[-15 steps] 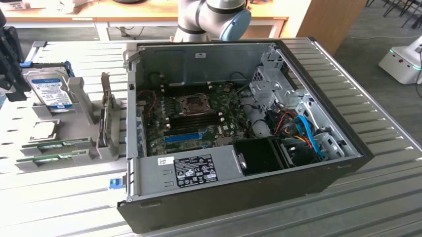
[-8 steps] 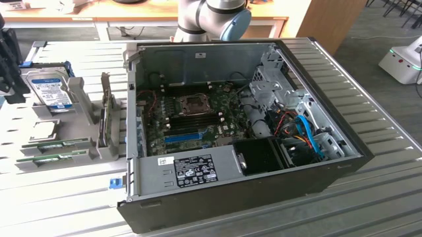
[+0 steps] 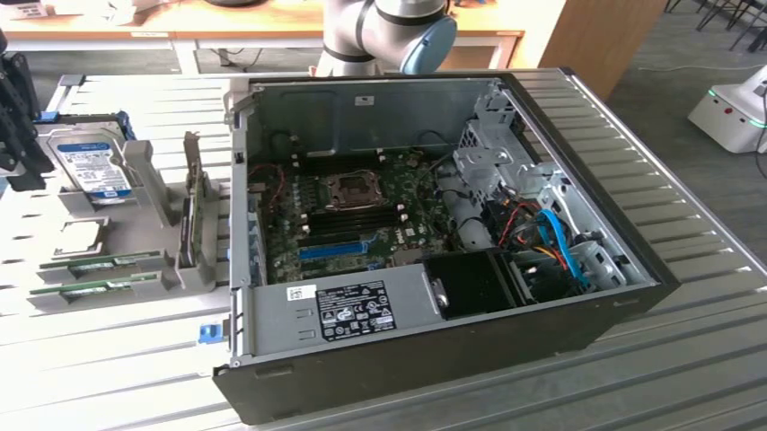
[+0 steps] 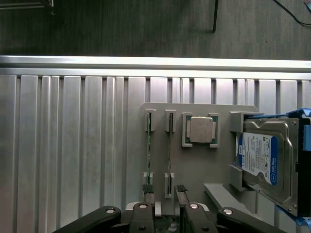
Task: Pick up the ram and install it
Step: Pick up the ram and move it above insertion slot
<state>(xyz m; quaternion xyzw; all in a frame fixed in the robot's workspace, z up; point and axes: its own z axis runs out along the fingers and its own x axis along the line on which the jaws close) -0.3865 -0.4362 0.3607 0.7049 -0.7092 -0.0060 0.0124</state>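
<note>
The ram (image 4: 168, 150) stands on edge in a grey holder (image 4: 204, 167). A second green stick (image 4: 148, 150) stands just beside it, then come a processor chip (image 4: 200, 130) and a hard drive (image 4: 265, 160) with a blue-white label. My pincer (image 4: 164, 190) hangs over one end of the sticks, released, grasping nothing. Everything rests on a ribbed metal table (image 3: 671, 377). Beyond it are a dark floor, wooden desks (image 3: 240, 22) on the far side and a white machine (image 3: 731, 112) at the exterior view's right. The exterior view takes in the open computer case (image 3: 480, 350), right of the holder, with its motherboard (image 3: 359, 215) and a blue slot (image 3: 332, 249). The wrist view gives my fingertips (image 4: 148, 188), spread apart over the holder.
</note>
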